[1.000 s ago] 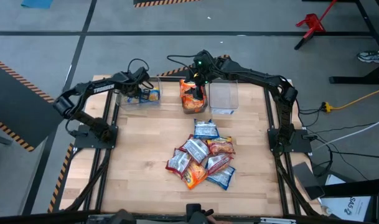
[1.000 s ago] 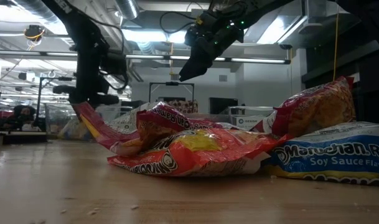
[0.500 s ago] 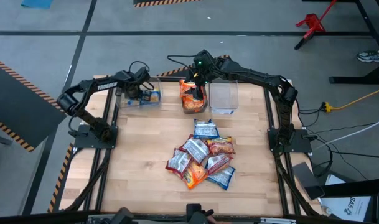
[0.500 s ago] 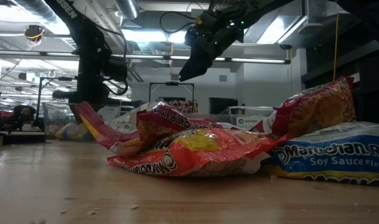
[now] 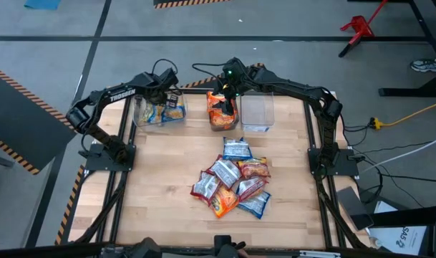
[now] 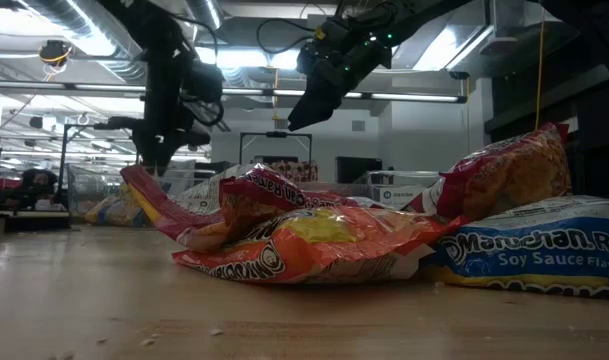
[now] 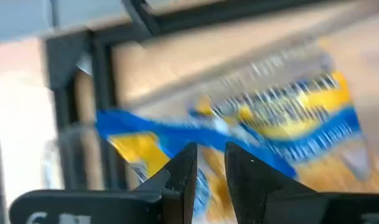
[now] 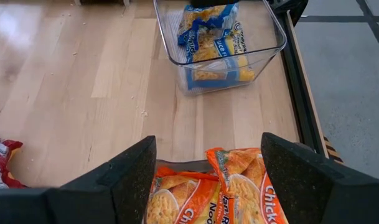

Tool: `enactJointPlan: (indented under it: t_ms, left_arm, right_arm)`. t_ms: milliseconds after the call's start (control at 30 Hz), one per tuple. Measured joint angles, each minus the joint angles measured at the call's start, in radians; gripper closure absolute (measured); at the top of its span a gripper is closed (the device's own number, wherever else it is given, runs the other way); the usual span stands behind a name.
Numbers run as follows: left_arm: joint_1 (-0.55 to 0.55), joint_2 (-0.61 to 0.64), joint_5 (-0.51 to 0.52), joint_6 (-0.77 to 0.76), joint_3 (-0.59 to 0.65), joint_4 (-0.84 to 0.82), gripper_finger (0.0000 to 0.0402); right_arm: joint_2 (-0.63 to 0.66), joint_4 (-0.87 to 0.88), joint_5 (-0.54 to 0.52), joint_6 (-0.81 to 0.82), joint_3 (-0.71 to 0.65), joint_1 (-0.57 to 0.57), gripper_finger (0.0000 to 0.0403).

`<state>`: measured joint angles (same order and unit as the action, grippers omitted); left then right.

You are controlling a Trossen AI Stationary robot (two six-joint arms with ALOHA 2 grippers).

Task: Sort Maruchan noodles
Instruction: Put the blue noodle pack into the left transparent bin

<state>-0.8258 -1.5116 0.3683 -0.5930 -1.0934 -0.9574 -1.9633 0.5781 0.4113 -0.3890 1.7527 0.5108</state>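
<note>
Nearest me, crinkly Maruchan noodles lay heaped on the wooden surface. Farther back, my right claw hung spread wide and empty above orange packets; my left claw, nearly closed and empty, hovered over the blue-and-yellow packets' clear bin

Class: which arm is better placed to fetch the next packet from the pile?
Probably right: its end effector is open above the orange bin, closer to the pile; the left end effector is over the blue-packet bin, farther away.
</note>
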Motion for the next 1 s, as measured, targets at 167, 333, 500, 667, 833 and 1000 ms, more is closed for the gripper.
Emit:
enactJointPlan:
  t_ms: [167, 333, 500, 667, 833, 1000]
  left_arm:
    - [-0.038, 0.000, -0.017, 0.011, 0.047, 0.062, 0.0326]
    - [-0.063, 0.000, -0.023, 0.020, 0.115, 0.093, 0.0326]
    - [-0.101, 0.000, -0.057, 0.020, 0.198, 0.148, 0.0326]
    - [-0.135, -0.009, -0.141, 0.020, 0.271, 0.231, 0.0326]
    - [-0.144, -0.002, -0.222, 0.024, 0.258, 0.219, 0.0326]
    - [-0.129, 0.021, -0.264, 0.025, 0.174, 0.192, 0.0326]
  right_arm:
    - [0.000, 0.000, 0.000, 0.016, 0.000, 0.000, 0.0125]
    - [0.000, 0.000, 0.000, 0.016, 0.000, 0.000, 0.0125]
    - [0.000, -0.001, 0.000, 0.016, 0.000, 0.000, 0.0125]
    - [0.000, -0.003, -0.001, 0.016, 0.000, 0.000, 0.0125]
    - [0.000, -0.003, -0.010, 0.016, 0.000, 0.000, 0.0125]
    - [0.000, -0.004, -0.010, 0.018, 0.000, 0.000, 0.0125]
